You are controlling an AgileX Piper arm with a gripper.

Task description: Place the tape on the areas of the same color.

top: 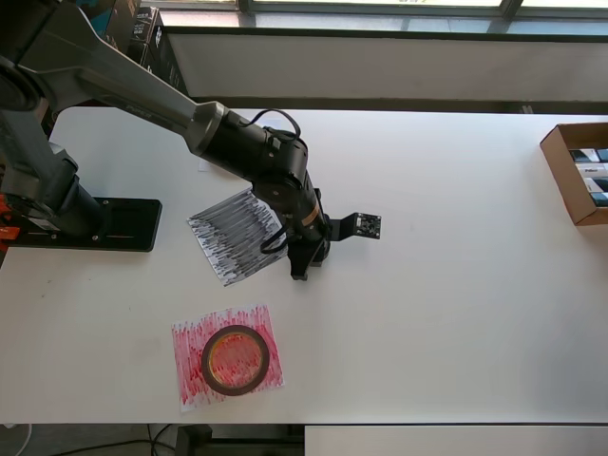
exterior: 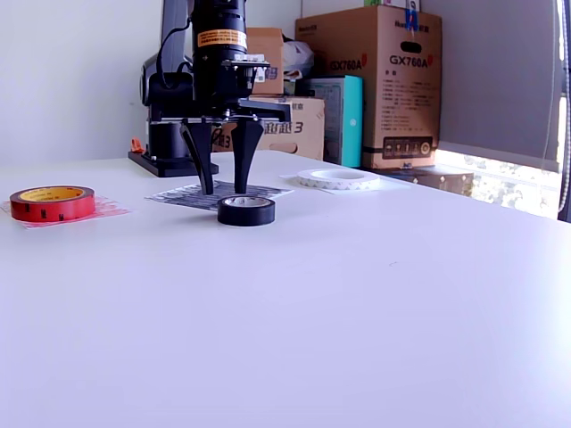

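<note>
While the arm reaches across the white table [top: 446, 313] in the overhead view, its gripper [top: 302, 269] points down just off the right edge of the black-scribbled sheet [top: 231, 236], and from up here the wrist hides how wide the fingers stand. That sheet is a roughly square paper, densely hatched with black lines, lying skewed. Below it, near the table's front edge, sits the red-scribbled sheet [top: 225, 356], and the red tape [top: 235, 360] rests flat on it, a wide ring with a yellowish core. An open cardboard box [top: 577, 171] sits at the right edge.

Over to the exterior view: the gripper [exterior: 223, 183] hangs upright, two dark tapered fingers [exterior: 202, 160] spread apart with nothing between them, tips above the table just off the black-scribbled sheet [exterior: 183, 195]. Just below the tips lies the black tape [exterior: 246, 210], a small glossy ring flat on the table by the sheet's near edge, not gripped. At this view's left the red tape [exterior: 52, 202] sits on its red-scribbled sheet [exterior: 105, 211]. Behind, at this view's right, the white tape [exterior: 338, 178] lies flat, a broad pale ring on the white sheet [exterior: 335, 190]
</note>
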